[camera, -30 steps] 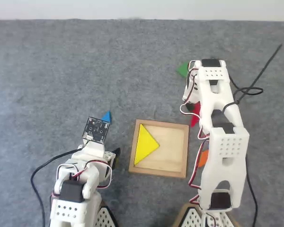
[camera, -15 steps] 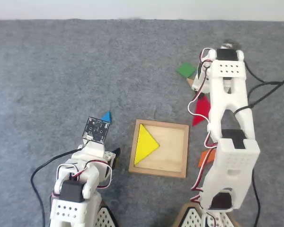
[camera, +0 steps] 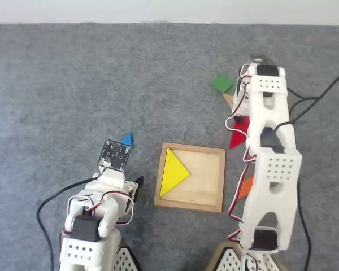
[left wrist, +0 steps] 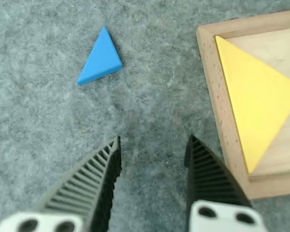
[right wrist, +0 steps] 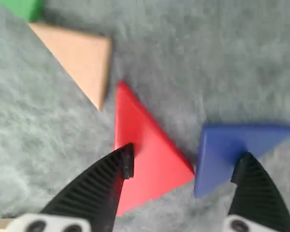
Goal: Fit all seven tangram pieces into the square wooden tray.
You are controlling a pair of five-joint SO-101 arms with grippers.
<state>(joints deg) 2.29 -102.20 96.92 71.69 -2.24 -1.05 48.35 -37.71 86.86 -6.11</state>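
1. The right gripper [right wrist: 186, 159] hung with its jaws spread wide and nothing between them. One fingertip was over the red triangle [right wrist: 145, 145] and the other over the dark blue piece [right wrist: 232, 142].
2. Those two pieces lay flat on the grey mat [camera: 73, 73], just beside each other.
3. A tan triangle [right wrist: 82, 55] lay near the red one's point, with a green piece [right wrist: 21, 7] just beyond it.
4. The left gripper [left wrist: 153, 140] was also wide open and held nothing. It was low over bare mat, between a light blue triangle [left wrist: 100, 58] and the wooden tray [left wrist: 212, 77].
5. From above, the tray sat on the mat between the two arms. A yellow triangle [left wrist: 256, 96] lay flat inside it, against the side nearer the left arm.
6. An orange piece [camera: 246, 185] lay near the tray's opposite side, partly hidden by the right arm.
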